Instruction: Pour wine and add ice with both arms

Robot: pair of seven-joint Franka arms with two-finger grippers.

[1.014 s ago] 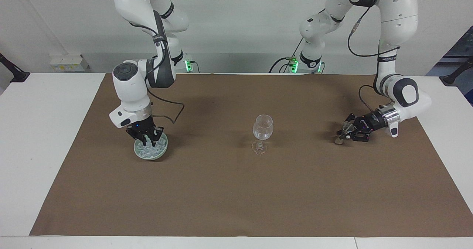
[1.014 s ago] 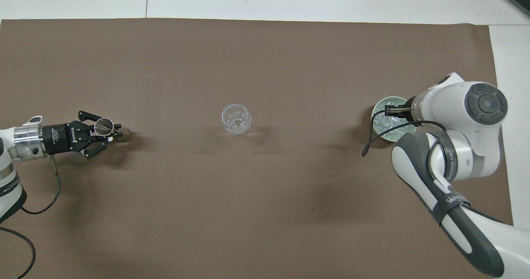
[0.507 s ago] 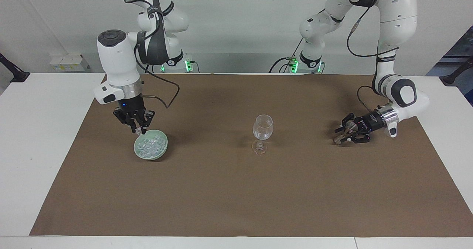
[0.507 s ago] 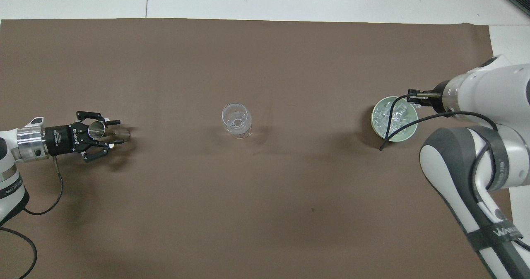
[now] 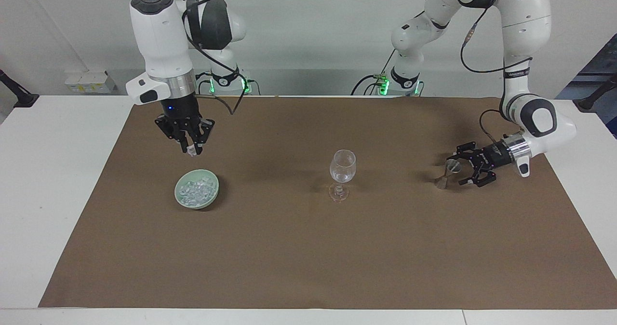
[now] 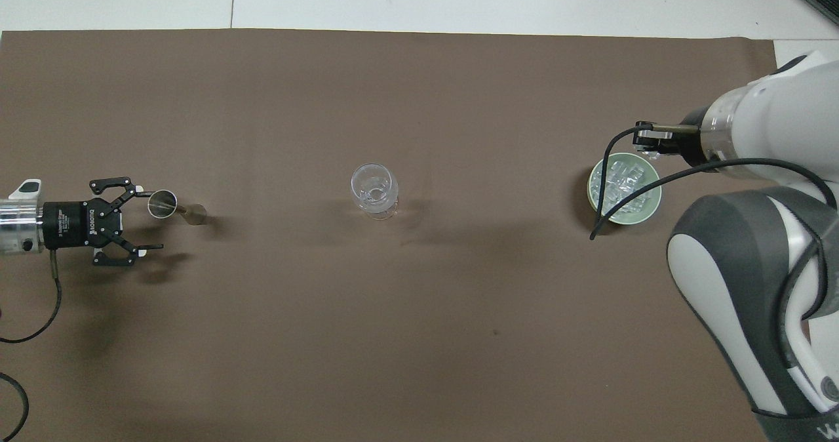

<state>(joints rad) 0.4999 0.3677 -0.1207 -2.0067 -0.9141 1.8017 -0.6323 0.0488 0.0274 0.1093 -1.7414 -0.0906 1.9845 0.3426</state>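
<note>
The clear wine glass (image 5: 342, 170) (image 6: 374, 190) stands upright in the middle of the brown mat. I cannot see any wine. A pale green bowl (image 5: 212, 196) (image 6: 649, 207) toward the right arm's end holds a heap of ice (image 5: 195, 188) (image 6: 616, 183). My right gripper (image 5: 191, 147) (image 6: 645, 142) hangs above the mat, over the bowl's rim in the overhead view, shut on one small ice chunk. Toward the left arm's end, my left gripper (image 5: 466, 167) (image 6: 145, 221) is low and open. A small metal stemmed cup (image 5: 447, 173) (image 6: 164, 204) stands free just off its fingertips.
The brown mat (image 5: 308, 257) covers most of the white table (image 5: 53, 170). A black cable loops from the right wrist over the bowl in the overhead view.
My right gripper rose out of the bowl with an ice chunk and now hangs well above it. My left gripper opened, let go of the small cup and drew back from it.
</note>
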